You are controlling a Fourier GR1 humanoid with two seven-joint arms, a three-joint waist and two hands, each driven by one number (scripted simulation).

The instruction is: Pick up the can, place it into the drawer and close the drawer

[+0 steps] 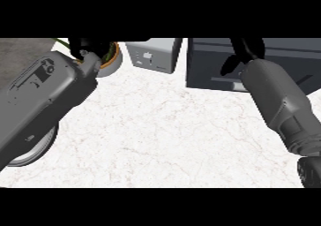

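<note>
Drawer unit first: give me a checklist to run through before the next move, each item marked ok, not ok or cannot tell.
1. Right hand at the drawer unit: ok, it hangs over the unit's top and front.
2. Can in sight: not ok, it shows nowhere on the counter.
3. Can inside the drawer: cannot tell, the inside is hidden.
4. Drawer shut: cannot tell, the forearm covers part of the front.
5. Left hand clear of the drawer: ok, it is far off beside the plant pot.
6. Right hand's fingers: cannot tell.
</note>
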